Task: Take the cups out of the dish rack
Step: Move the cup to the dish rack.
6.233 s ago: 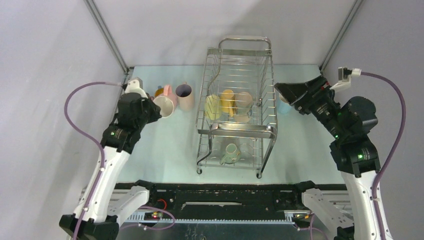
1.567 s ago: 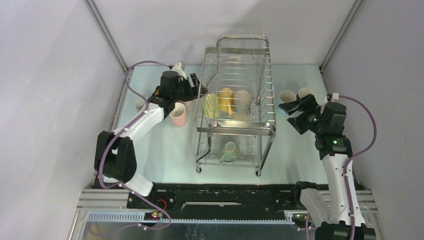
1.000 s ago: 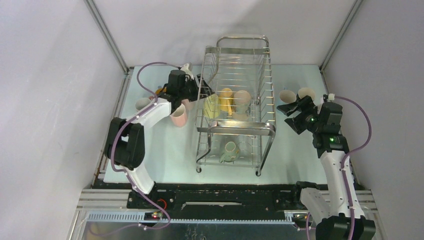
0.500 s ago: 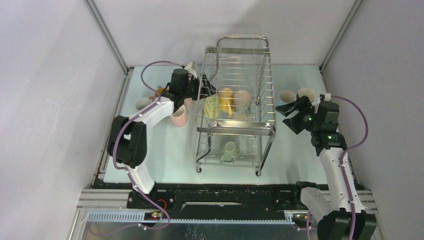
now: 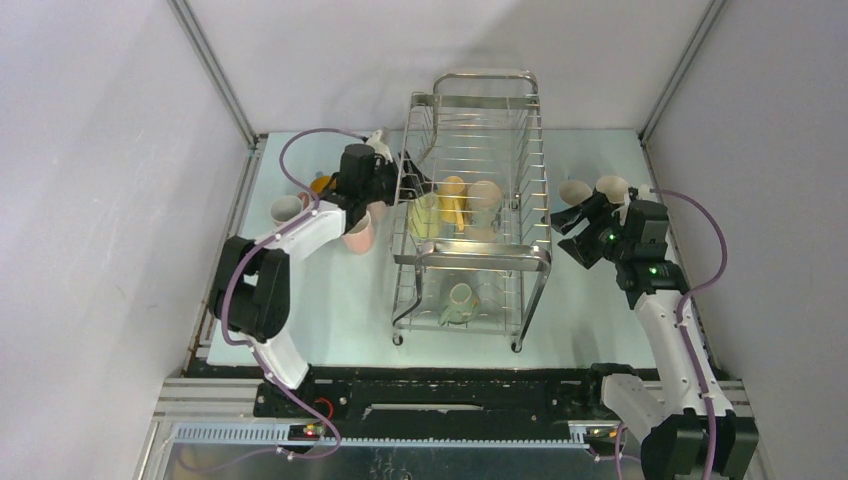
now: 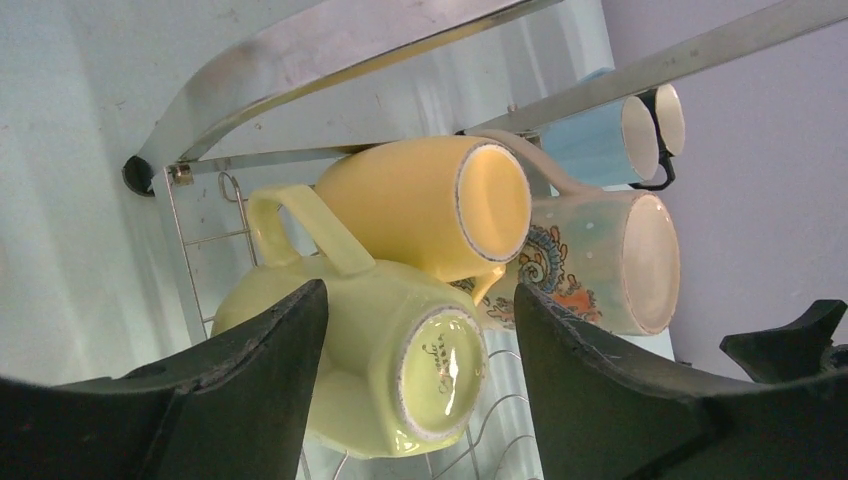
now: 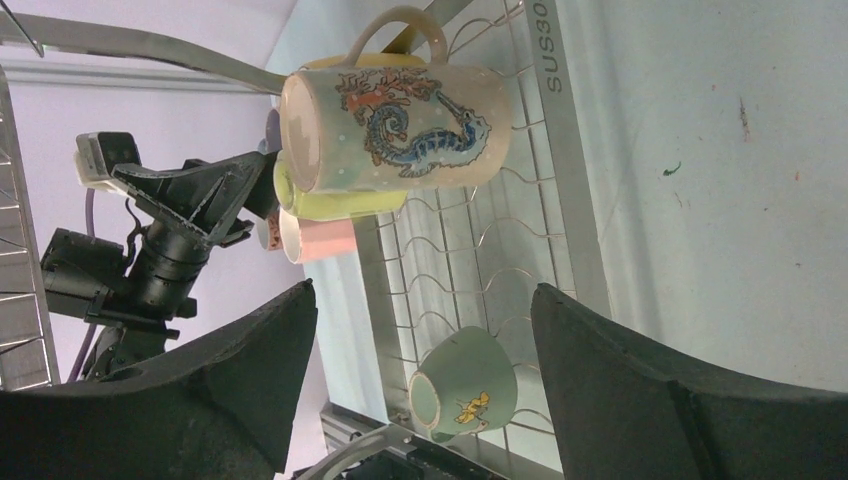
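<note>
Cups (image 5: 455,200) in dish rack (image 5: 487,256); left claw (image 6: 418,300) released at yellow cup (image 6: 400,385); right claw (image 7: 422,292) open

A tall two-tier chrome wire dish rack (image 5: 487,257) stands mid-counter (image 5: 340,300). On its lower tier three mugs lie side by side: a pale yellow mug (image 5: 424,213) at left, an orange-yellow mug (image 5: 455,200) between, a cream patterned mug (image 5: 487,197) at right. A pale green mug (image 5: 460,303) lies on the lower tier, toward the front. A pink mug (image 5: 358,232) stands left of the rack. A light blue mug (image 5: 573,192) and a black-handled mug (image 5: 611,186) stand right of it.
</note>
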Robot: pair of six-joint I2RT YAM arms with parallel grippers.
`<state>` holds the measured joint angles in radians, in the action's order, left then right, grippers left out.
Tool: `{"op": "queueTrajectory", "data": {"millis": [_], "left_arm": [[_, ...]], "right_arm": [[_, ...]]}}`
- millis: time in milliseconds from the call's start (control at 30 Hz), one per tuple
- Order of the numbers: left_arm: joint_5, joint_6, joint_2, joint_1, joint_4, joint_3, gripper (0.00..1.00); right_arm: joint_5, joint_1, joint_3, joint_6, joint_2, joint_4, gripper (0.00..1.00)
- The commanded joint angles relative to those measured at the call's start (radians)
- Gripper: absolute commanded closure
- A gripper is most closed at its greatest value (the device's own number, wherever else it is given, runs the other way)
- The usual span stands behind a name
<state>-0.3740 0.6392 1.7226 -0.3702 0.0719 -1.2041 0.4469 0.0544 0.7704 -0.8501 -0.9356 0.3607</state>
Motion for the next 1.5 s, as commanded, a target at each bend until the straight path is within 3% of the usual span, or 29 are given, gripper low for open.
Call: {"op": "queueTrajectory", "data": {"millis": [0, 300, 467, 700, 1167, 1467], "left_arm": [[-0.012, 0.04, -0.061, -0.02, -0.003, 0.061, 0.28], [0.027, 0.065, -0.087, -0.033, -0.023, 0.106, 0.29], [0.064, 0.002, -0.077, -0.034, -0.113, 0.065, 0.27], [0.112, -0.075, -0.066, -0.033, -0.208, 0.028, 0.33], [0.039, 0.082, -0.139, -0.033, -0.218, 0.078, 0.65], [0.03, 0.23, -0.19, -0.036, -0.228, 0.113, 0.7]], "right_arm": [[-0.024, -0.021, -0.003, 0.017, -0.003, -0.035, 0.15], [-0.034, -0.043, -0.015, 0.013, -0.007, -0.043, 0.15], [-0.037, -0.051, -0.016, 0.013, -0.008, -0.044, 0.15], [-0.045, -0.051, -0.017, 0.019, -0.011, -0.042, 0.15], [-0.039, -0.051, -0.039, 0.009, -0.018, -0.069, 0.15], [-0.04, -0.074, -0.041, 0.005, -0.024, -0.079, 0.15]]}}
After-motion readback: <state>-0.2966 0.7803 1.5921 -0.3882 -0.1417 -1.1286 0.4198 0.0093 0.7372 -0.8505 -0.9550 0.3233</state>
